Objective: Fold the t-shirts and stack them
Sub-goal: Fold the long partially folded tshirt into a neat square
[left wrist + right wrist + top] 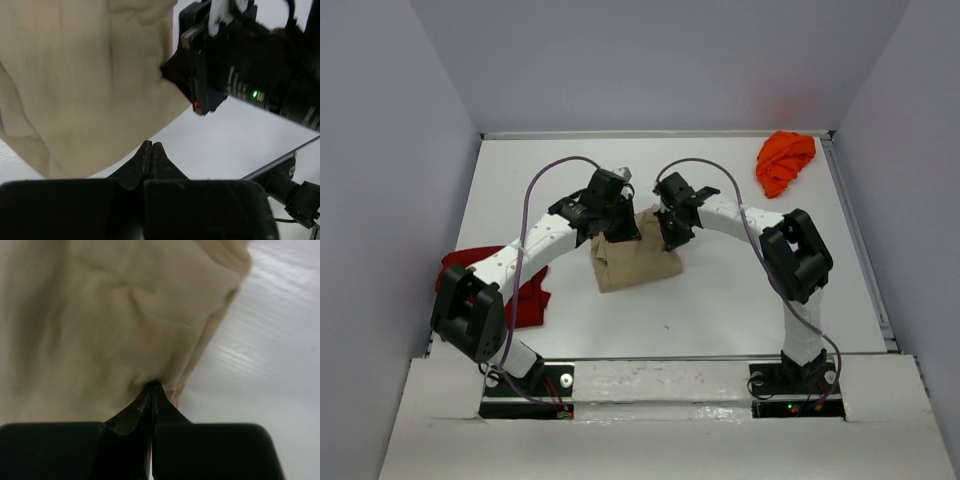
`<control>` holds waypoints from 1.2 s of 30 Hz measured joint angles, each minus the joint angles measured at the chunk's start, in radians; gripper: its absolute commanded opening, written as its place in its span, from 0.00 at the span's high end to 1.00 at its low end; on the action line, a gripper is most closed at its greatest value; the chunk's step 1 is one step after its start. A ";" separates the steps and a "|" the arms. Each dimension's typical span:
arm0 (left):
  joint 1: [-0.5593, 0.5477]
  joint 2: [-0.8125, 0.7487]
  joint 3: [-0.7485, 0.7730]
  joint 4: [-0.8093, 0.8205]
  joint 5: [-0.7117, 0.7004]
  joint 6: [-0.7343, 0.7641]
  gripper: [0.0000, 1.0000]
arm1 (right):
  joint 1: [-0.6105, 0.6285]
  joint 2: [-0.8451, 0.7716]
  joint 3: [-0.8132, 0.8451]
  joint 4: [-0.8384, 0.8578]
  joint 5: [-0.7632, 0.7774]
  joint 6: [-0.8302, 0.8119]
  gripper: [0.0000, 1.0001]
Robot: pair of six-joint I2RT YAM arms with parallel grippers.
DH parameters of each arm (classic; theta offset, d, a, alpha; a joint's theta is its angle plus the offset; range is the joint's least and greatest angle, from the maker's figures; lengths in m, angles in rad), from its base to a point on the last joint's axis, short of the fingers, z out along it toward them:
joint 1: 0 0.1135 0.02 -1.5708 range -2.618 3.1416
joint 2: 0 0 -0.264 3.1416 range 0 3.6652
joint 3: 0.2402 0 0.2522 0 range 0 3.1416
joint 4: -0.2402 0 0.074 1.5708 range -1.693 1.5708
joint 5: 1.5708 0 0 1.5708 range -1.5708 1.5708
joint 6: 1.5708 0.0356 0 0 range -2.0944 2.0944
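Note:
A tan t-shirt (pixel 635 262) lies folded into a small rectangle mid-table. My right gripper (pixel 152 385) is shut on its edge, and the tan cloth (pixel 110 325) puckers at the tips. The left wrist view shows this right gripper (pixel 165 71) pressed into the tan cloth (pixel 85 85). My left gripper (pixel 151 145) is shut, its tips above the cloth, with no cloth seen between them. From above, the left gripper (pixel 620 232) is over the shirt's middle and the right gripper (pixel 672 235) is at its right edge. A dark red t-shirt (pixel 528 296) lies crumpled at the left, and an orange t-shirt (pixel 785 160) is bunched at the back right.
The white table (pixel 740 290) is walled in by grey panels on three sides. A metal rail (pixel 865 250) runs along its right edge. The left arm's elbow (pixel 470 310) hangs over the dark red shirt.

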 measured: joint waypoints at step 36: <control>0.225 -0.366 -0.549 0.122 0.180 -0.117 0.37 | 0.072 -0.652 -0.767 0.404 -0.272 0.315 0.25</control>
